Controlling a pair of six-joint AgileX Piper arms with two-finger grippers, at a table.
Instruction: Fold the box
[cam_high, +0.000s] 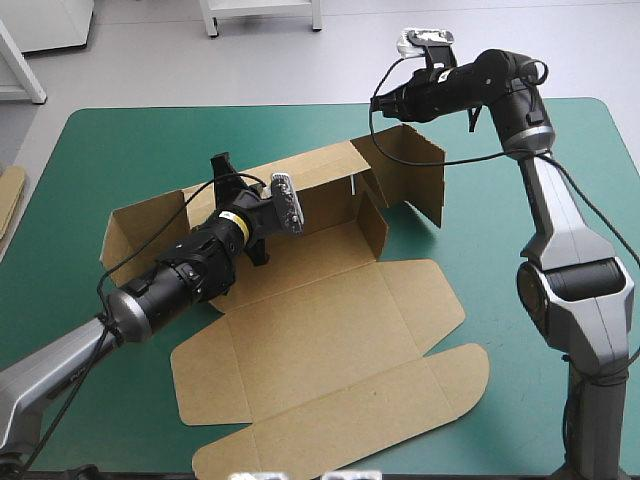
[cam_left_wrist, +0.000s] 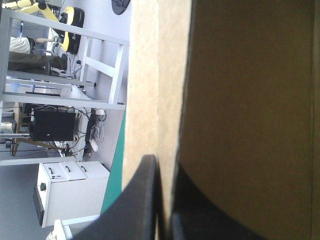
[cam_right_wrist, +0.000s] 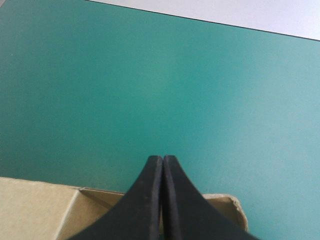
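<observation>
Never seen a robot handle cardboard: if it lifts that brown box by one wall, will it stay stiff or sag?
Probably fairly stiff: some walls of the box stand unsupported. It would likely hinge at its creases, so the flat lid and flaps may swing. It seems light: the walls are thin.

Left hand (cam_left_wrist: 166, 172) apparently by the box's (cam_high: 330, 330) rear wall.
</observation>
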